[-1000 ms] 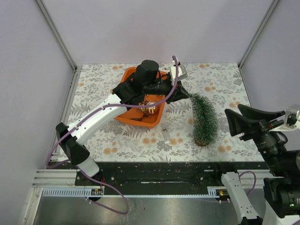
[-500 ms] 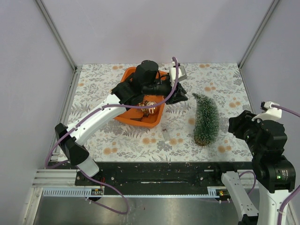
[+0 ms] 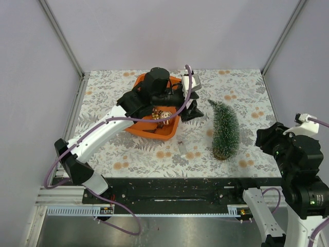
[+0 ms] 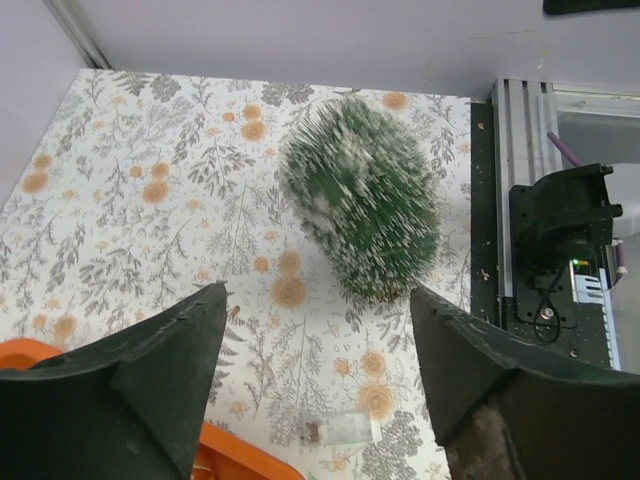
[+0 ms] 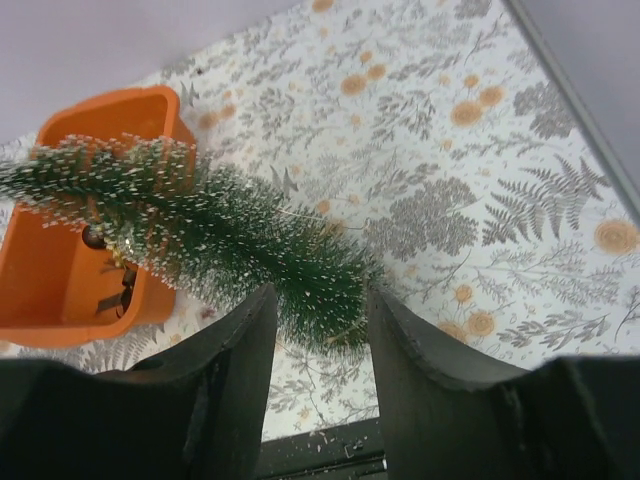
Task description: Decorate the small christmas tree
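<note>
The small christmas tree point(image 3: 224, 129), dark green and frosted, stands upright on the flowered table. Its tip points up, bent over to the left, and its wide end is down on the table. My left gripper point(image 3: 193, 109) hovers just left of the tip, open and holding nothing. In the left wrist view the blurred tree point(image 4: 362, 195) stands beyond the wide gripper point(image 4: 315, 340). My right gripper point(image 3: 267, 138) stands right of the tree's wide end. In the right wrist view the gripper point(image 5: 320, 340) is open, and the tree point(image 5: 230, 235) stands ahead of it, untouched.
An orange tub point(image 3: 154, 131) with gold and brown baubles point(image 3: 163, 117) sits left of the tree, under the left arm. A small clear item point(image 3: 182, 148) lies on the table in front of the tub. Frame rails run along the table's edges.
My left gripper has let go of the tree's tip, opened wide and drawn back a little to the left. The tip has swung slightly right. The right arm has turned toward the tree, its jaws narrowing.
</note>
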You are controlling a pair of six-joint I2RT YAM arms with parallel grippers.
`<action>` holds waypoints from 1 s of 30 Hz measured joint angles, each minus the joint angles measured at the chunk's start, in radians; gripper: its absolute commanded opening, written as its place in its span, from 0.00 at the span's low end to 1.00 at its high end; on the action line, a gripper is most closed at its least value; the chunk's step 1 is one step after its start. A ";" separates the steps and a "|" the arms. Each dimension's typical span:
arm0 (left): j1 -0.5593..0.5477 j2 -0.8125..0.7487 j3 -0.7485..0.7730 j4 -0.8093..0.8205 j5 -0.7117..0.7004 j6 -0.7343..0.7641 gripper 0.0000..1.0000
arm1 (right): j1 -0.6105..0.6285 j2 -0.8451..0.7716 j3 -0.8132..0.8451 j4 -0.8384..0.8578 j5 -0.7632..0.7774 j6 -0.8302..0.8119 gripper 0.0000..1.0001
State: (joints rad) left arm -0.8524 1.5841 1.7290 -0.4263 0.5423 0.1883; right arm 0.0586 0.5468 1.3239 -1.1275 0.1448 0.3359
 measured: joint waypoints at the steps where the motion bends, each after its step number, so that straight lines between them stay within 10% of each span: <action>1: 0.000 -0.011 -0.011 -0.006 -0.005 0.005 0.84 | 0.000 0.002 0.019 -0.001 0.006 -0.003 0.50; 21: -0.154 -0.332 -0.333 -0.133 -0.035 0.180 0.85 | 0.000 0.054 -0.023 -0.031 0.032 -0.006 0.43; 30: -0.245 -0.309 -0.350 -0.117 -0.113 0.228 0.90 | 0.000 0.050 -0.050 -0.030 0.026 0.018 0.16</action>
State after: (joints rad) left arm -1.0973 1.2751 1.3792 -0.5430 0.4294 0.4164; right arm 0.0586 0.5968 1.2743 -1.1576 0.1703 0.3542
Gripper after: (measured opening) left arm 0.872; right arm 0.187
